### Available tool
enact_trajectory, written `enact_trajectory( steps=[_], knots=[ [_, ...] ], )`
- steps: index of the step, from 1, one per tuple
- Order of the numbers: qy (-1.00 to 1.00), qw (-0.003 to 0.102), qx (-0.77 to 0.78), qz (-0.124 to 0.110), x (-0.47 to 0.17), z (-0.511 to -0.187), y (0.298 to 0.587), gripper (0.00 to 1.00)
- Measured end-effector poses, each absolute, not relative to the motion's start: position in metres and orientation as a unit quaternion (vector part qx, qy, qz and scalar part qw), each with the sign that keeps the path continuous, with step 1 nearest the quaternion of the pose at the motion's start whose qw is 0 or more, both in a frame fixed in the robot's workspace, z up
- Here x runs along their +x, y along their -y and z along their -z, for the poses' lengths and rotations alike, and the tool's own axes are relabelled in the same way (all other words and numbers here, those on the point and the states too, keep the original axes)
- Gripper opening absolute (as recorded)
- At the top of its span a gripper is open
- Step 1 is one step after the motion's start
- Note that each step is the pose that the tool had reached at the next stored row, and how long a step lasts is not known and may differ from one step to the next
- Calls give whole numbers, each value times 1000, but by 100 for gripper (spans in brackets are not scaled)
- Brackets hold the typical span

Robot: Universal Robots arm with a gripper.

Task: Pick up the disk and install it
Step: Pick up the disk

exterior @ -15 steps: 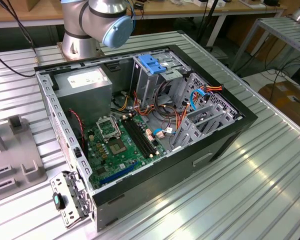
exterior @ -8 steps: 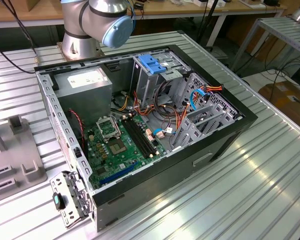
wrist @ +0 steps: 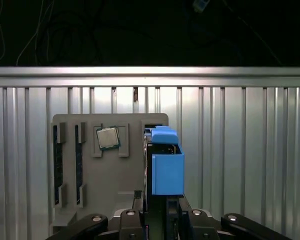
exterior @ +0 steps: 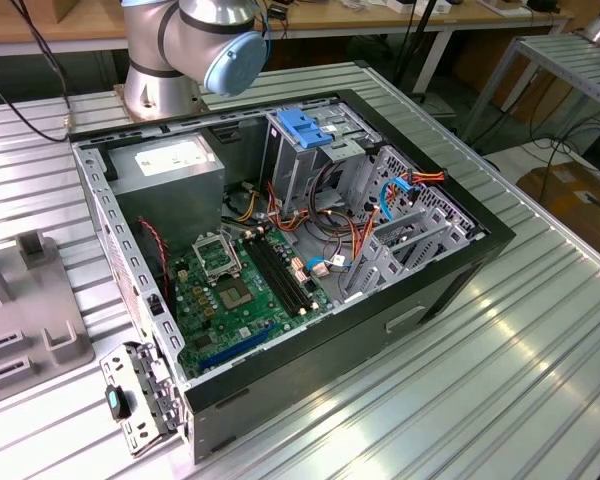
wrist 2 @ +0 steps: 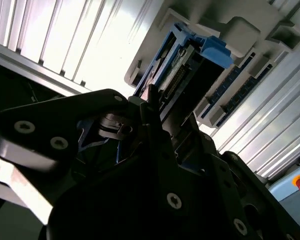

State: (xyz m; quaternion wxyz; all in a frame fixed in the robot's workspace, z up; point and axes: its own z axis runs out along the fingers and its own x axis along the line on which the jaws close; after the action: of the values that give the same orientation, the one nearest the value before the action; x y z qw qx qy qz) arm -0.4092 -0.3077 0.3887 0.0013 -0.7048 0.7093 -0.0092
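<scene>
- Furthest toward the exterior view's left, a grey power-supply box with a white sticker (exterior: 170, 165) sits inside the open black computer case (exterior: 460, 270), which lies on the ribbed aluminium table (exterior: 520, 380).
- Next comes the green motherboard (exterior: 240, 290), and beyond the case stands the silver base of the robot arm (exterior: 165, 85).
- Farther toward that view's right, a light-blue plastic bracket (exterior: 305, 127) tops the bare metal drive cage (exterior: 295, 170).
- In the first wrist view, a grey plastic holder plate (wrist: 90, 180) rests on the table, with a small square silver processor chip (wrist: 107, 138) seated in a recess.
- Just beside the chip, the flat disk in its blue plastic carrier frame (wrist: 167, 170) is held on edge above the holder plate.
- The black hand (wrist: 162, 217) straddles the disk's near end and has closed on it.
</scene>
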Motion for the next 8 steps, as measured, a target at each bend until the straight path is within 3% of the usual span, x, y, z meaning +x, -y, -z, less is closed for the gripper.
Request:
enact_trajectory(
  steps=[8],
  knots=[
    [-709, 1, -705, 9, -409, -395, 308, 35]
  ],
)
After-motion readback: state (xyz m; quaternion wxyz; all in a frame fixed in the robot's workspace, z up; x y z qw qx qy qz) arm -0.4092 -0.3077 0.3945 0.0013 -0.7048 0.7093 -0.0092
